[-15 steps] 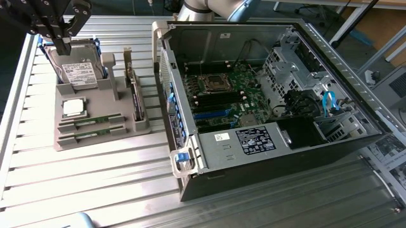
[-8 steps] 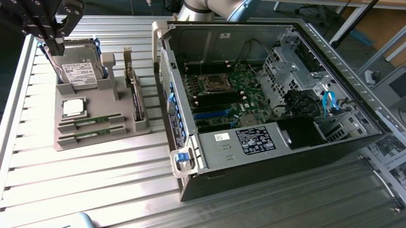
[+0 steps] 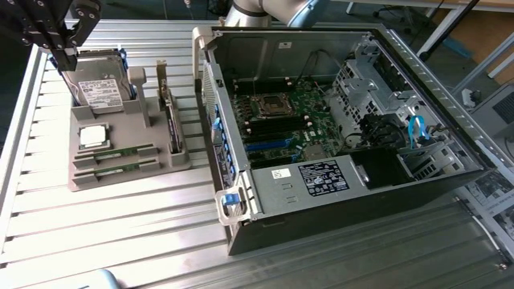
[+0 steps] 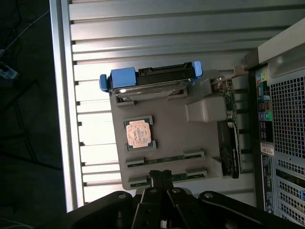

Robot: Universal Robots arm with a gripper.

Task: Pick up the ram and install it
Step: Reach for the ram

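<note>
On a grey moulded holder (image 3: pixel 120 180) at the exterior view's left, a green ram stick (image 3: pixel 112 155) sits in a slot just beside a square silver processor (image 3: pixel 92 136). A second ram stick (image 3: pixel 111 171) sits in the parallel slot nearer the holder's front edge; neither is held. At the holder's far end a silver hard drive (image 3: pixel 100 90) with a white label and blue side rails stands propped on edge. A dark expansion card (image 3: pixel 170 123) stands upright along the side facing the computer. The robot's black gripper (image 4: pixel 161 174) hangs above the holder, its jaws pressed together and gripping nothing. In the exterior view it sits at the upper corner over the hard drive's top edge, apart from both sticks, while in the wrist view its fingertips overlap the outer stick's slot. The holder rests on a ribbed aluminium table (image 3: pixel 120 241). To the exterior view's right, an open black computer case (image 3: pixel 321 223) lies on its side, its green motherboard (image 3: pixel 297 114) exposed, with a processor socket (image 3: pixel 269 105) and long black slots (image 3: pixel 277 127) just beside it.
</note>
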